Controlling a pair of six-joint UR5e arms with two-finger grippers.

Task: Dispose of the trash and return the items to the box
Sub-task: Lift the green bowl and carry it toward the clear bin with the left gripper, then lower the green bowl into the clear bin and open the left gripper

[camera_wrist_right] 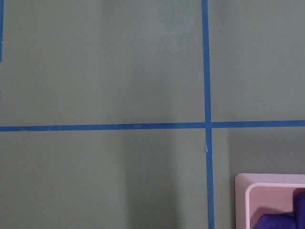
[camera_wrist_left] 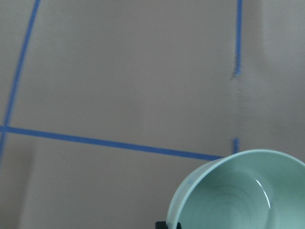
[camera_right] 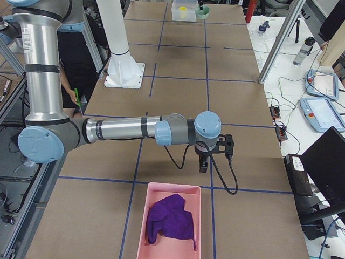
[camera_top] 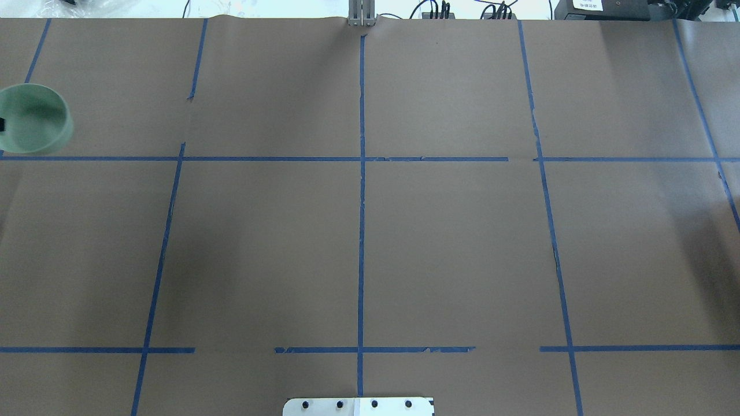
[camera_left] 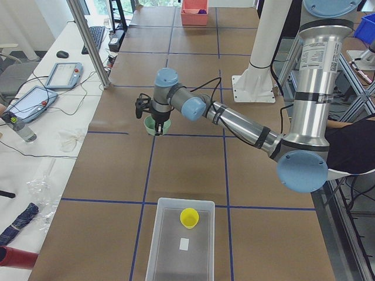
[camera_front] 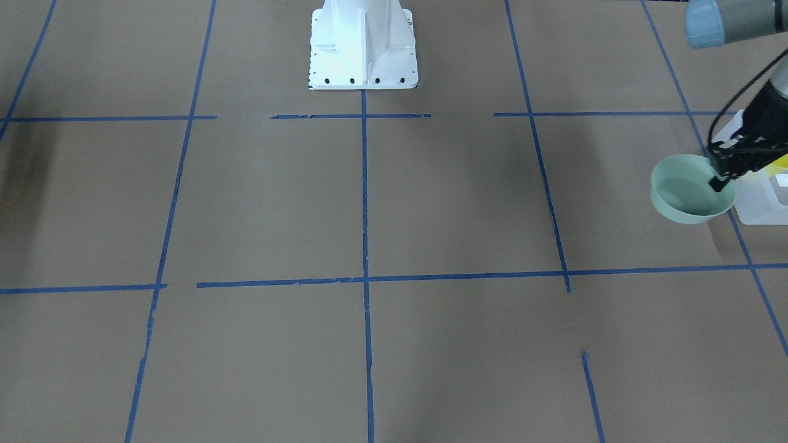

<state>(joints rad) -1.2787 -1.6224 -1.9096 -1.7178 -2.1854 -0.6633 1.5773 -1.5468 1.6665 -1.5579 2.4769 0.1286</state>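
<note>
My left gripper (camera_front: 717, 183) is shut on the rim of a pale green bowl (camera_front: 689, 197) and holds it slightly tilted, beside the box. The bowl also shows in the overhead view (camera_top: 36, 118) at the far left edge and in the left wrist view (camera_wrist_left: 238, 195). The frosted-white box (camera_left: 181, 243) stands at the table's left end with the small yellow cup (camera_left: 188, 218) inside it. In the front-facing view the box (camera_front: 760, 206) is just behind the gripper. My right gripper (camera_right: 204, 163) hangs high above the table by a pink bin; I cannot tell if it is open or shut.
A pink bin (camera_right: 170, 221) with a purple cloth (camera_right: 171, 218) in it stands at the table's right end; its corner shows in the right wrist view (camera_wrist_right: 267, 191). The white robot base (camera_front: 363, 46) stands mid-table. Blue tape lines cross the brown table.
</note>
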